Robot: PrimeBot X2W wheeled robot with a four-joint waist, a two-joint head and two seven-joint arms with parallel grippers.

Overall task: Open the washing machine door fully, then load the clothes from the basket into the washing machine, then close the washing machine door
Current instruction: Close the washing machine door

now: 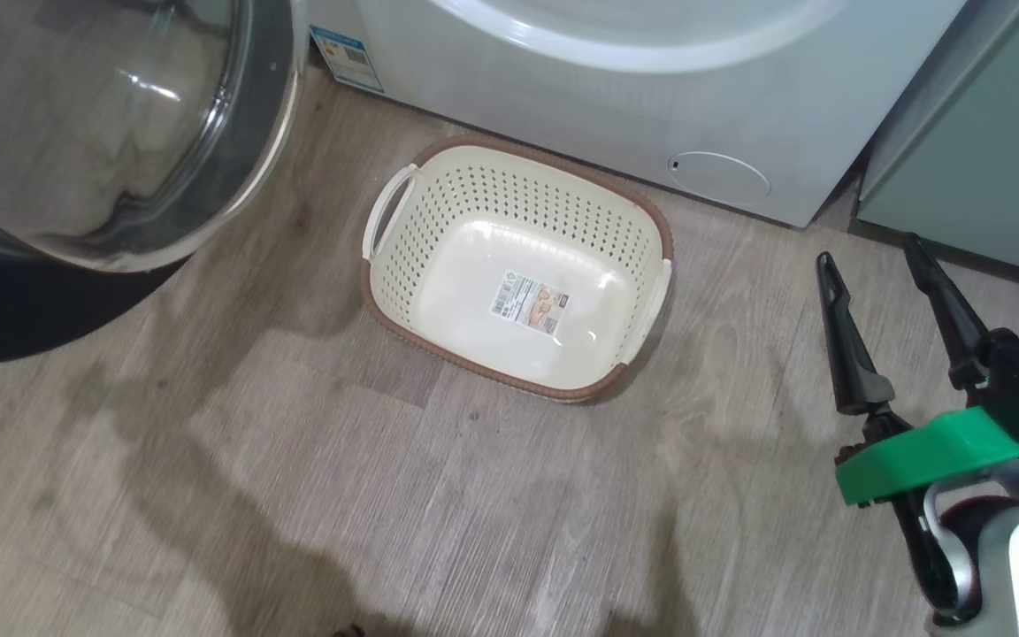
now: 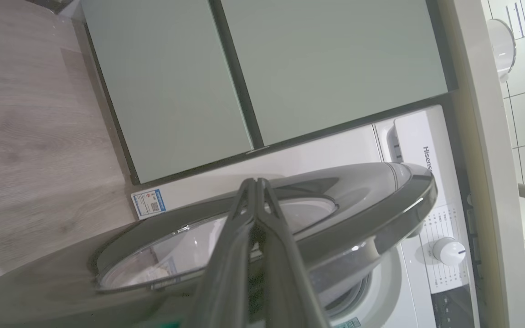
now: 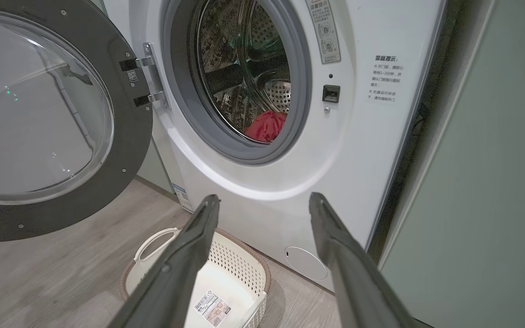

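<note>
While my right claw (image 1: 868, 249) hangs spread wide, gripping nothing, the basket (image 1: 509, 190) sits on the floor to its left, bare-bottomed, close against the washing machine (image 3: 358, 136). Ahead of that claw, the clothes (image 3: 266, 126) lie red in the drum. My left claw (image 2: 255, 181) is pinched together, tips before the open washing machine door (image 2: 381, 200); whether they touch, I cannot tell.
</note>
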